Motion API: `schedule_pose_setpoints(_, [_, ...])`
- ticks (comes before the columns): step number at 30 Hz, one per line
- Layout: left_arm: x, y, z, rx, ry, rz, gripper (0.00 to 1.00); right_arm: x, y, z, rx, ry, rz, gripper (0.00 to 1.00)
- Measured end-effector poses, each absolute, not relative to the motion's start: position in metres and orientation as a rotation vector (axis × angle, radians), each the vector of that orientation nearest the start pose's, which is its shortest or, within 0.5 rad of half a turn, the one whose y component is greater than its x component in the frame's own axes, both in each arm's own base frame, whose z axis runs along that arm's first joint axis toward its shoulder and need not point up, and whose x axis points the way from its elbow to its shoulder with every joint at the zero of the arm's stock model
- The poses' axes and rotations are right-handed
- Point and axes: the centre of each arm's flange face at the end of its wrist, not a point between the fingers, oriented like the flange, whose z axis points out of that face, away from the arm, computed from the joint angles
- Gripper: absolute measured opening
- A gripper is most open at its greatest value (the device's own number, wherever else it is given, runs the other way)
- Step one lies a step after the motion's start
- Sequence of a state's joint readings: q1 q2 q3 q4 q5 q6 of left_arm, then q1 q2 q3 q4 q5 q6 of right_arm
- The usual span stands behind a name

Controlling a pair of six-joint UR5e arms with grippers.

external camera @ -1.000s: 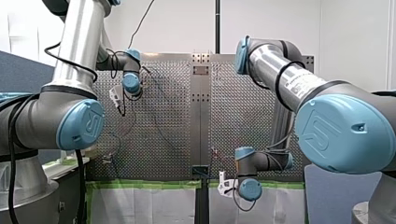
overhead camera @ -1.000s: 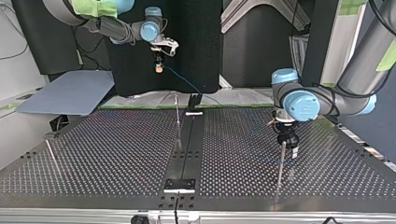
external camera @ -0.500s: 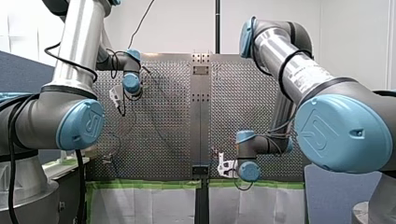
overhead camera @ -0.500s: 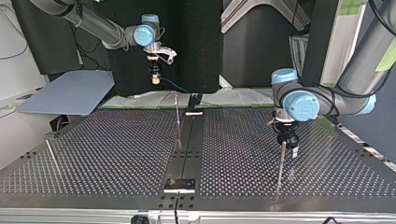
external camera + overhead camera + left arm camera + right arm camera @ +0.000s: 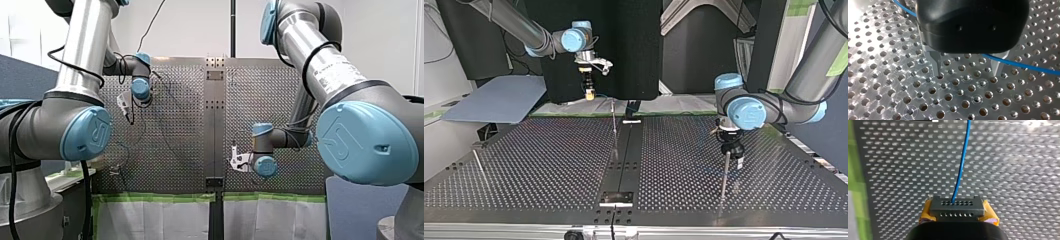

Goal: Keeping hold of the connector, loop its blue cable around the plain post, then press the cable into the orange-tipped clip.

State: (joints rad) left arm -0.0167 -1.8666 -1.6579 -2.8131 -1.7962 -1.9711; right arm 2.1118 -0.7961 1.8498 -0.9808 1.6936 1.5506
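In the right wrist view my right gripper (image 5: 958, 218) is shut on a black connector (image 5: 957, 208), gripped between yellow pads (image 5: 991, 215). The connector's blue cable (image 5: 962, 162) runs straight ahead over the perforated plate. The top view shows this gripper (image 5: 588, 94) hanging above the table's far edge, left of a thin post (image 5: 614, 126). My left gripper (image 5: 967, 72) is open, its metal fingers (image 5: 935, 62) just over the plate with nothing between the tips. The blue cable (image 5: 1023, 65) crosses behind them. In the top view it (image 5: 730, 150) stands right beside another thin post (image 5: 724, 175).
A third thin post (image 5: 479, 167) leans at the top view's left. A dark centre strip (image 5: 626, 155) with a small bracket (image 5: 616, 198) splits the perforated table (image 5: 549, 165). Green tape (image 5: 150, 198) lines the table's near edge in the front view.
My right arm has carried the connector lower and slightly left in the top view, in over the table's edge. My left arm has stayed still.
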Motion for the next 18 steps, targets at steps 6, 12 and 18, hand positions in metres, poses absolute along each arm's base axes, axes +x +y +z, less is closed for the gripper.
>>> schedule_pose_setpoints(6, [0.578,-0.120,0.317,-0.479,1.553,-0.137,1.00,0.405,-0.439,0.045,1.528,-0.965,1.481,0.00])
schedule_pose_setpoints(12, [0.578,-0.119,0.317,-0.480,1.554,-0.136,1.00,0.403,-0.435,0.040,1.524,-0.958,1.481,0.00])
schedule_pose_setpoints(18, [0.577,-0.120,0.317,-0.480,1.555,-0.136,1.00,0.398,-0.424,0.019,1.552,-0.963,1.455,0.00])
